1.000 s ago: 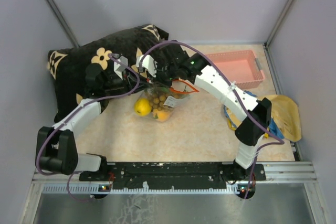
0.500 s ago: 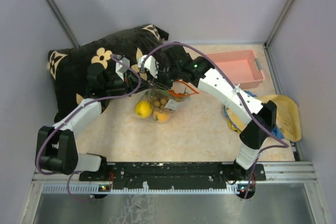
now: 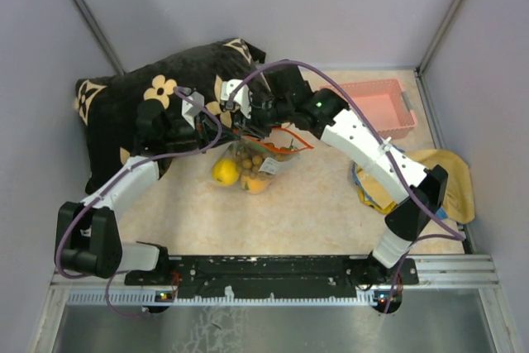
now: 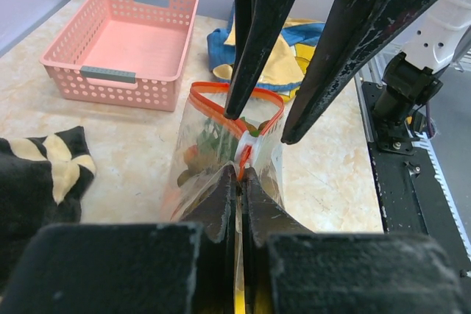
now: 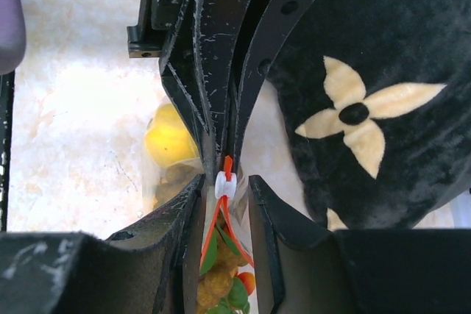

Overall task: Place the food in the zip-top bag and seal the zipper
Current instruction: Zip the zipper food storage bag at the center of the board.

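The zip-top bag (image 3: 252, 159) sits near the middle of the counter, just in front of the black flowered cushion (image 3: 157, 101) that fills the far-left corner. Inside it lie the yellow fruit (image 3: 224, 169), the bunch of tan balls (image 3: 250, 157) and an orange fruit (image 3: 258, 181).

The left gripper (image 4: 237, 182) is pressed together on the bag's mouth edge, pinching the plastic beside the white slider (image 4: 248, 143). The right gripper (image 5: 225, 185) straddles the zipper (image 5: 221, 215) — its fingers sit just either side of the slider without visibly touching it. The orange-red strip bows open beyond that point.

A pink basket (image 3: 376, 109) stands at the far-right corner; a yellow-and-blue cloth (image 3: 446, 179) lies along the right edge.
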